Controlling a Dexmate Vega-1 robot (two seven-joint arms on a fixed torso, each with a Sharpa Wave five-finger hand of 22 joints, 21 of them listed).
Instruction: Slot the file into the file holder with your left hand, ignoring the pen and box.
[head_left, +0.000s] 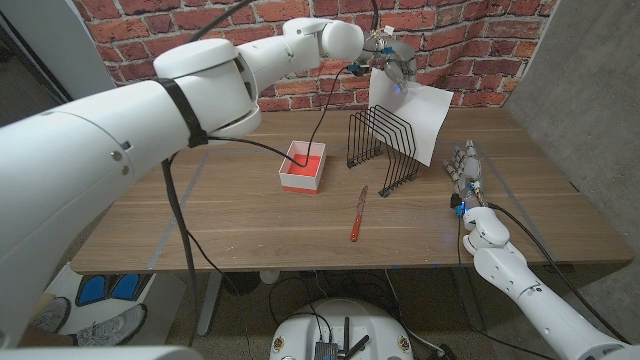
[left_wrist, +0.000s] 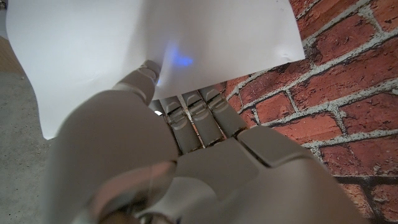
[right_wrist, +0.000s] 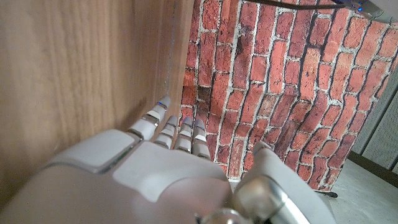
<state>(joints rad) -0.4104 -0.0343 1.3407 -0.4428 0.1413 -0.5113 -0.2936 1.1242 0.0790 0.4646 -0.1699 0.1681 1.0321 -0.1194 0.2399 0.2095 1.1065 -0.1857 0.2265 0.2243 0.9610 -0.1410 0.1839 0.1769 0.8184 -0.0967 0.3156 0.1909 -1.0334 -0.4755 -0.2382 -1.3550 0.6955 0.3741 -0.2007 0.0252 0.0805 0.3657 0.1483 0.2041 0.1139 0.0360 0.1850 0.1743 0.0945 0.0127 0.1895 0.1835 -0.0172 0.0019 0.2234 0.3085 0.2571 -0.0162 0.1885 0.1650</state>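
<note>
White file (head_left: 418, 118) held by raised left robot hand (head_left: 390, 62) | above file holder (head_left: 384, 148)

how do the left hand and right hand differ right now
The left hand is raised above the file holder, gripping the white file; the right hand holds nothing. The left reaches far across the table; the right waits low by its right side. Both are grey.
</note>
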